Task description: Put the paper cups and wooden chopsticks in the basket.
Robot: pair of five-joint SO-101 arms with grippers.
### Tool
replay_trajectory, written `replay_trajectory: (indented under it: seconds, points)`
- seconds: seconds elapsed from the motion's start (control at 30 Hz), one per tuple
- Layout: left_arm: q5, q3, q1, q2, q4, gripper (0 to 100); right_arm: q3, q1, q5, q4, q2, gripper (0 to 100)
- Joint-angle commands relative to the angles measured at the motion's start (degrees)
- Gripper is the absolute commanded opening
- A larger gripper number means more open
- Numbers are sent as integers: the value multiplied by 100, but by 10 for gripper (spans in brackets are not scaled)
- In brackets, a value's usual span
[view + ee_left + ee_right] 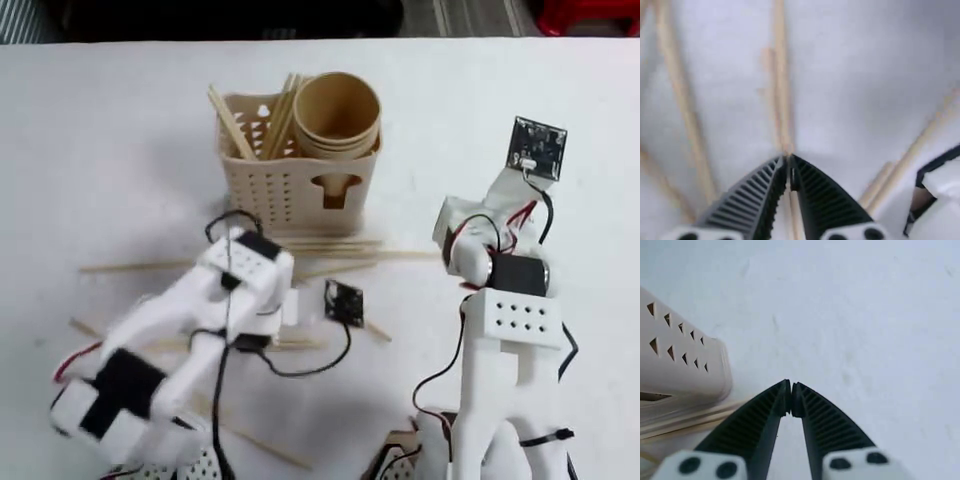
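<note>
Left gripper (789, 167): jaws pinched on one wooden chopstick (782, 90) lying on the surface (110, 140), with loose chopsticks (330, 243) close on both sides. Right gripper (790, 397): jaws closed, empty, over open surface beside the basket (290, 190) corner. Paper cups (337, 115) sit stacked inside the basket.

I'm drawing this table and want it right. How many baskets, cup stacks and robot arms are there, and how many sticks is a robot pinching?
Basket: 1
Cup stack: 1
Robot arms: 2
Chopstick pinched in the left gripper: 1
Total: 5
</note>
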Motion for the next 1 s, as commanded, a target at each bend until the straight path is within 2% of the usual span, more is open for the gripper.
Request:
replay_trajectory:
  seconds: [0.0,0.2,0.33,0.4,0.53,0.67,0.83,0.97]
  points:
    - [352,413,66,-1314,97,23,-35,40,-53,-75,-180,19]
    - [721,255,101,-2431,563,23,-35,40,-53,-75,-180,19]
    - [686,237,66,-2466,554,25,-35,40,-53,-66,-180,19]
    - [695,246,66,-2404,554,66,-35,40,-53,-66,-171,19]
    - [756,185,-127,-2062,369,217,-35,40,-53,-66,-154,19]
    - [800,185,-470,-1464,-264,222,-35,40,-53,-66,-145,19]
    - [800,176,-497,-321,-862,219,-35,40,-53,-66,-136,19]
    - [800,-448,-497,312,-519,206,-35,40,-53,-66,-136,19]
